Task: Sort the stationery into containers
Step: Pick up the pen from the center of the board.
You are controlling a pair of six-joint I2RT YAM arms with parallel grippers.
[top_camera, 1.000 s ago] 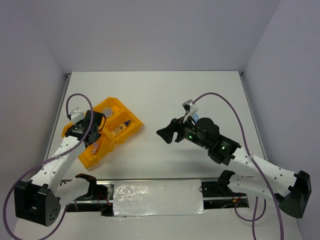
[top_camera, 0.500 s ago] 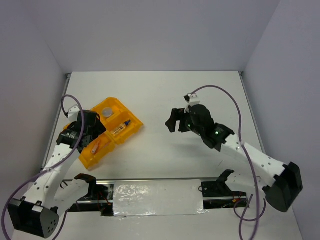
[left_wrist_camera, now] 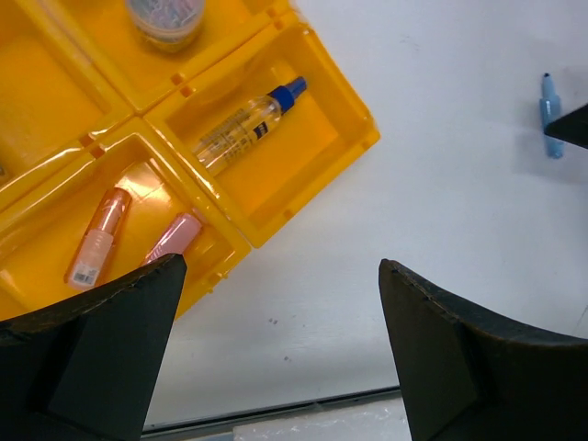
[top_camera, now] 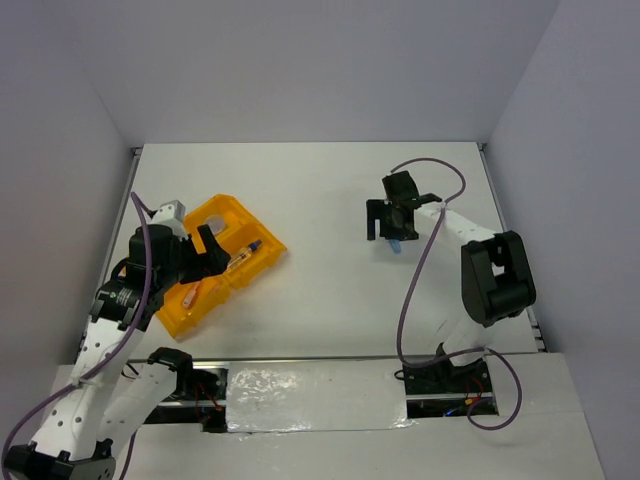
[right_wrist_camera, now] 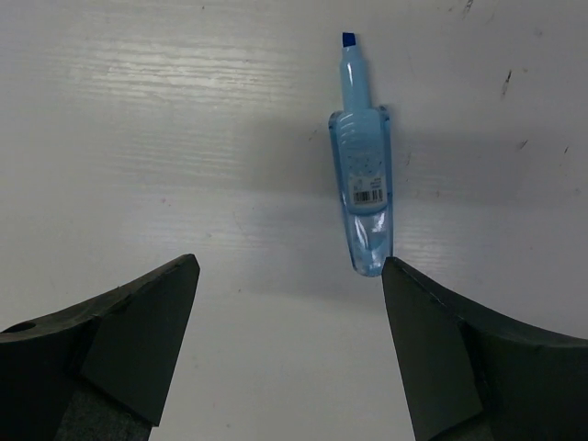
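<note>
Tray glossy translucent yellow | blue pen tapered clear plastic | left tool released | right tool released

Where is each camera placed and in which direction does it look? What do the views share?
Top external: above and behind the bases, looking down at the table; left arm and right arm show.
Left wrist: on the left arm, looking down at the tray; its open jaws below.
Right wrist: on the right arm, looking down at the blue pen; its open jaws below.
Shared: the blue pen, in all three.
</note>
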